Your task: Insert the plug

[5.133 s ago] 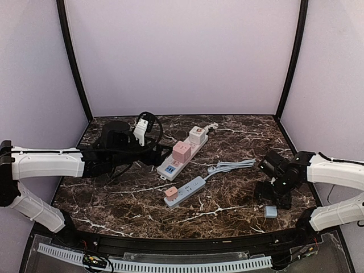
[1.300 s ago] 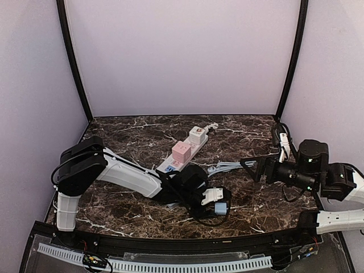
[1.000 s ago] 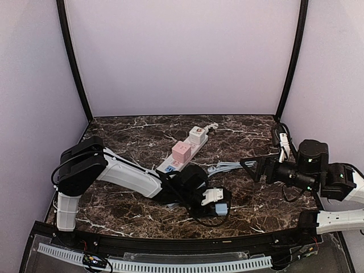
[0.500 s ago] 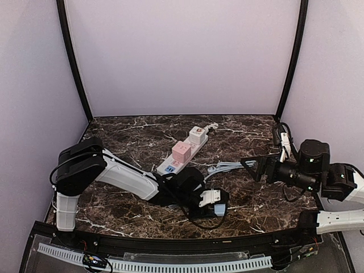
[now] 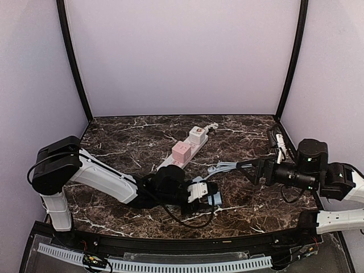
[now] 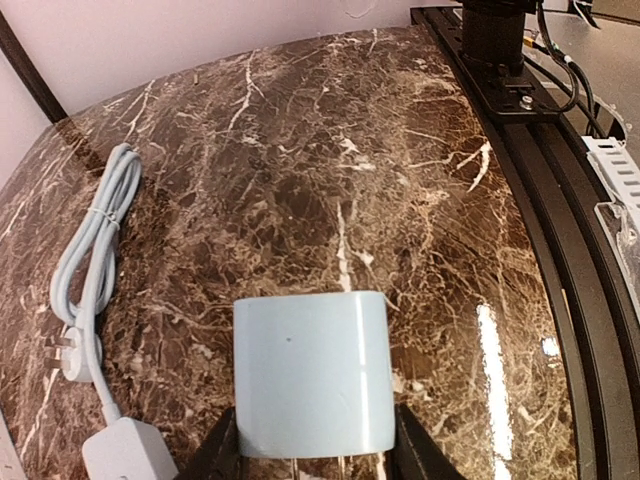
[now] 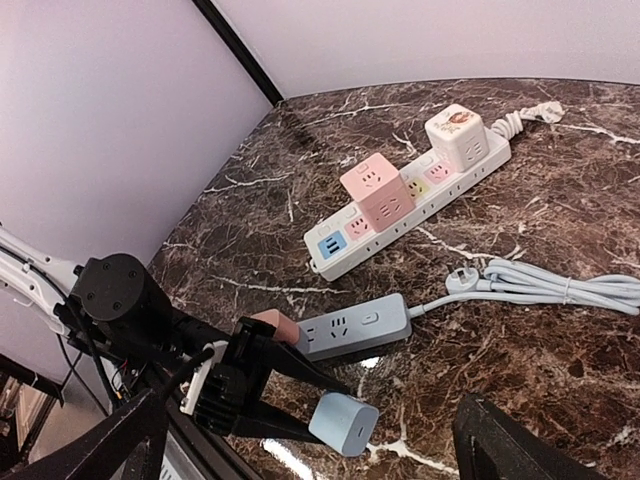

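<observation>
- Between the fingers of the left claw (image 5: 211, 198), the light-blue plug (image 6: 312, 385) is clenched. It appears to be lifted off the worktop (image 6: 300, 150), just beside the grey power strip (image 7: 355, 328).
- Within the last half second, the plug has been carried back from the front edge toward that strip, and the left arm has been swung with it.
- At the right, well apart, the right claw (image 5: 245, 169) is held fully spread, with nothing grasped.
- Transport is judged nearly complete. Alignment over a free socket and pressing home are not yet done.
</observation>
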`<action>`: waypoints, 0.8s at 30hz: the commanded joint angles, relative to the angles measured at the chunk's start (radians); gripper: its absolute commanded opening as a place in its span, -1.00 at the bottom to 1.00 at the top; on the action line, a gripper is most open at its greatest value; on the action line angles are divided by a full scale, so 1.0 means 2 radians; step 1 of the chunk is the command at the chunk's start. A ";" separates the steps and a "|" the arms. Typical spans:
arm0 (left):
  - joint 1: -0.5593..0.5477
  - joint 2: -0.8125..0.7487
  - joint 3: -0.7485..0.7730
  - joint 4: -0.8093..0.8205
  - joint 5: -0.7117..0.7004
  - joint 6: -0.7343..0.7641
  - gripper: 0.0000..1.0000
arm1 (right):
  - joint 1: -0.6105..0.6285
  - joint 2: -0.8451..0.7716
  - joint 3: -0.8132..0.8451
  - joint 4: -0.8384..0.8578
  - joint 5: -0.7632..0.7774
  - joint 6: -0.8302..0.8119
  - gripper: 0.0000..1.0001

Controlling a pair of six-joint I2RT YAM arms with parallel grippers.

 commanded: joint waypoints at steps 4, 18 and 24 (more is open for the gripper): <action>-0.002 -0.054 -0.057 0.099 -0.053 -0.013 -0.58 | 0.002 0.055 0.009 0.046 -0.089 -0.017 0.97; -0.002 -0.106 -0.144 0.193 -0.117 -0.012 -0.59 | 0.000 0.140 0.018 0.105 -0.212 -0.035 0.97; -0.002 -0.118 -0.175 0.245 -0.140 -0.007 -0.59 | 0.000 0.172 0.026 0.119 -0.242 -0.036 0.97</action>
